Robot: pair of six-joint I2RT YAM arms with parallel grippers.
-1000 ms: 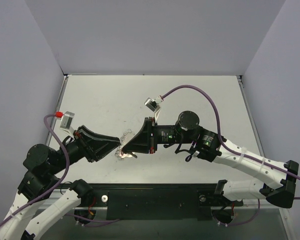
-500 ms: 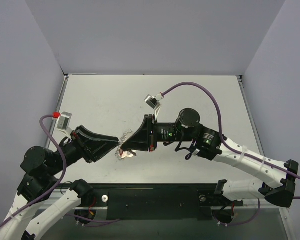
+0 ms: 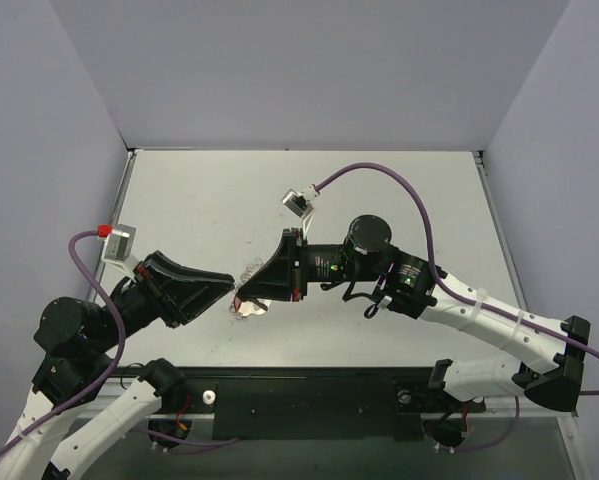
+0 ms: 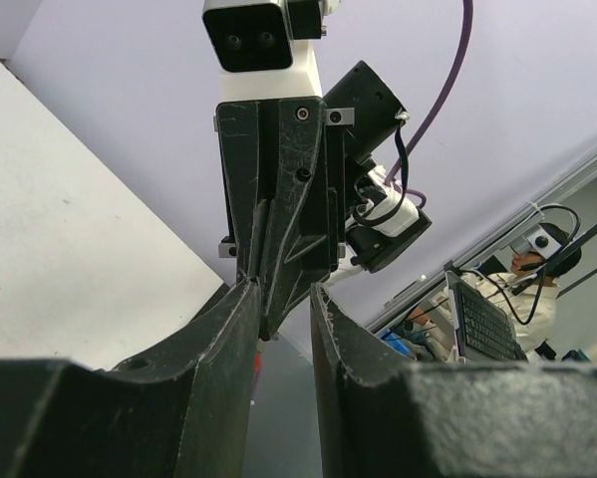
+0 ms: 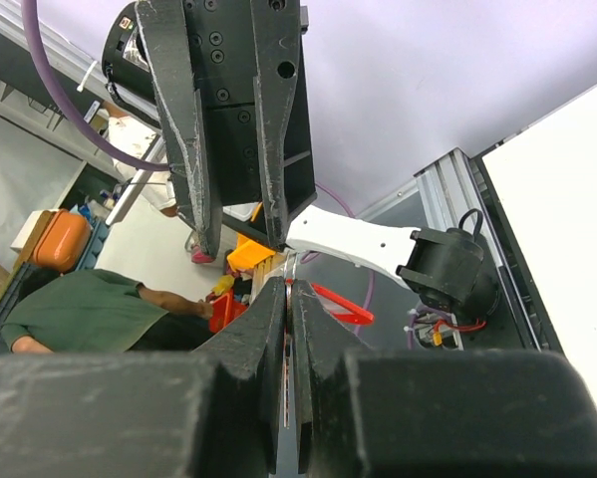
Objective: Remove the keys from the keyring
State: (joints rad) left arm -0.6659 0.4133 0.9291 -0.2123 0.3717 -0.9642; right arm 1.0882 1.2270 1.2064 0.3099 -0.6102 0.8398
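Note:
High over the table's front left part, the two grippers meet tip to tip. My right gripper (image 3: 241, 297) (image 5: 288, 286) is shut on the keyring (image 5: 289, 299), a thin metal edge pinched between its fingers. The key's red head (image 3: 249, 308) (image 4: 256, 360) hangs just below that grip. My left gripper (image 3: 229, 289) (image 4: 284, 289) is open, and the right gripper's narrow tip pokes into the gap between its fingers, close against the left one. In the right wrist view a thin red loop (image 5: 343, 305) shows just past the fingertips. The key's blade is hidden.
A short silvery chain (image 3: 249, 271) lies on the white table (image 3: 399, 190) just behind the grippers. Grey walls close in the table at the left, back and right. A black rail (image 3: 309, 385) runs along the near edge. The right arm's purple cable (image 3: 379, 172) loops above the table.
Both grippers have drifted a little to the left, still tip to tip. The left jaws narrowed slightly. The right grip has stayed shut.

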